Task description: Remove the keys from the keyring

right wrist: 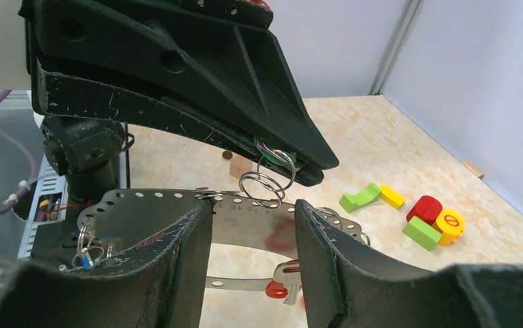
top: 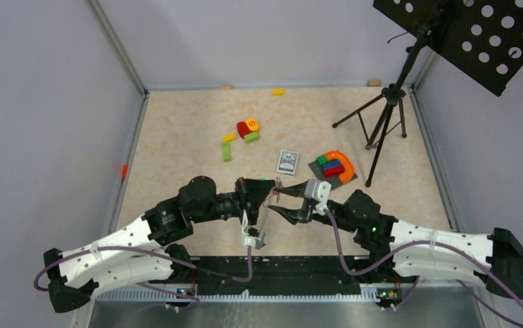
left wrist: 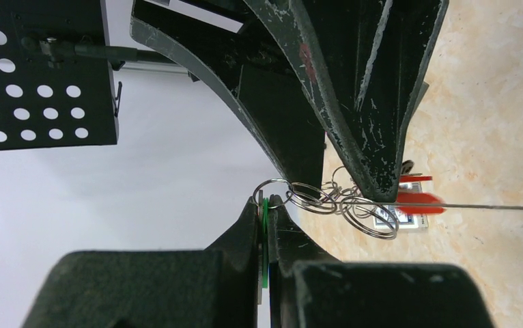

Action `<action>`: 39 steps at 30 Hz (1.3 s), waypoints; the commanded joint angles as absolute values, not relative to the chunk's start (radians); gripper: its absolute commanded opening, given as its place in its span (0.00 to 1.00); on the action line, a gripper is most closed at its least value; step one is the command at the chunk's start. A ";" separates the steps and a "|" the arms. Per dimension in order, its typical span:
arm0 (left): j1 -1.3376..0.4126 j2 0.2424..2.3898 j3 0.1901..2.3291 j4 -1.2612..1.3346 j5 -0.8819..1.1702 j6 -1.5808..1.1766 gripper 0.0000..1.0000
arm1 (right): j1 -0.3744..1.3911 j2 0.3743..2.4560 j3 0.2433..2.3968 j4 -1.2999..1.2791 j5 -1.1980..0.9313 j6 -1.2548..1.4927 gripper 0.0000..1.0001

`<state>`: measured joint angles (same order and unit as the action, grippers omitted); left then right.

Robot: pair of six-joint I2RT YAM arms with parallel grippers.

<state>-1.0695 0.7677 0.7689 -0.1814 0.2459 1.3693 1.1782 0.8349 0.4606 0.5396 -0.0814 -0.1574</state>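
Both arms meet over the table [top: 177, 137], w/ the bunch up in the air btwn them. The left gripper [left wrist: 264, 203] is pressed tight on the green key [left wrist: 265, 239], pinching its tag flat. The right gripper [right wrist: 253, 208] has its fingers spread, one either side of the keyring [right wrist: 143, 200]. Can't tell if either finger touches the band, and nothing looks clamped. So the ring sits btwn the two grippers, w/ the red key [right wrist: 280, 287] and blue key [right wrist: 89, 258] dangling from it.

Step in hand, I'd say: getting the green key off. To do it well the right side prob. needs a firm hold on the band, close to where the chain of little split rings [left wrist: 311, 198] hooks on. Otherwise the whole loop just swings after the left arm. Then pull slow & straight, chain taut, no twisting, as those small rings look ready to tangle. Risk: the tag is thin plastic & could slip from the pinch.

Views: the left wrist cam gives the pinch itself & the chain link by link, but the ring is only a thin line there. The right wrist cam shows it as a wide holed band w/ the other keys, plus coloured blocks [right wrist: 428, 208] beyond. The top cam shows none of that detail, only where the arms sit, w/ a card box [top: 287, 162] past them.
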 commanded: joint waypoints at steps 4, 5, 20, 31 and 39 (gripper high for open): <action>-1.068 0.746 0.793 -0.115 0.265 1.356 0.00 | 1.186 0.849 0.529 0.602 -0.101 -0.171 0.48; -1.068 0.746 0.792 -0.115 0.266 1.356 0.00 | 1.186 0.850 0.530 0.603 -0.099 -0.173 0.49; -1.068 0.745 0.784 -0.113 0.252 1.359 0.00 | 1.185 0.826 0.513 0.613 -0.120 -0.189 0.23; -1.068 0.739 0.782 -0.117 0.247 1.359 0.00 | 1.184 0.805 0.486 0.630 -0.106 -0.161 0.00; -1.068 0.736 0.778 -0.108 0.193 1.368 0.00 | 1.184 0.789 0.474 0.621 -0.096 -0.117 0.00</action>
<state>-1.0687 0.7544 0.7685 -0.1795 0.2359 1.3636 1.1782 0.8215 0.4774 0.5598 -0.0887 -0.1528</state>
